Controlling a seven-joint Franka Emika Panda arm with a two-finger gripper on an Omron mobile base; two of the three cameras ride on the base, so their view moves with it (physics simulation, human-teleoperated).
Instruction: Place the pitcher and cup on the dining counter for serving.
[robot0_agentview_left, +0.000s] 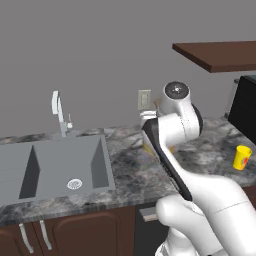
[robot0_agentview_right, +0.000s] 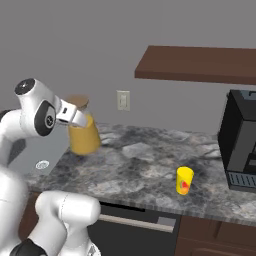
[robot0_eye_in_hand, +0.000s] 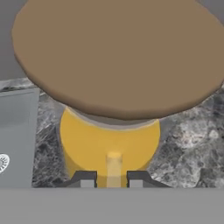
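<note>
Left base view: grey marbled table (robot0_agentview_left: 130, 170) along a plain grey wall, dark brown cabinet doors below. Set into it at left, a grey two-bowl sink (robot0_agentview_left: 55, 167) with a round drain, empty; behind it a white faucet (robot0_agentview_left: 59, 112). On the wall, a pale outlet (robot0_agentview_left: 144, 100). Up right, a dark brown shelf (robot0_agentview_left: 220, 55); under it, at the right edge, a black machine (robot0_agentview_left: 245, 115). Near the right end of the table, a yellow cup (robot0_agentview_left: 242, 157), upright, well apart from the arm. Across the middle, the white arm, hiding the table behind it; beside its elbow, a sliver of yellow pitcher (robot0_agentview_left: 147, 146).

Right base view: same marbled table, wall, outlet and shelf. At right, the black machine standing on the table. Toward the front edge, the cup, upright, alone, contents not visible. At left, near the sink corner, the pitcher (robot0_agentview_right: 83, 131), upright on the table, brown lid on. At its neck, just under the lid, the tool (robot0_agentview_right: 86, 119), reaching in from the left.

Hand view: pitcher seen from close above, brown lid (robot0_eye_in_hand: 118, 57) spreading across the top, yellow body below. At the bottom, two dark fingertips (robot0_eye_in_hand: 84, 179) narrowly apart, closed on a thin yellow part of the pitcher between them. Marbled table to the right, sink edge to the left.
</note>
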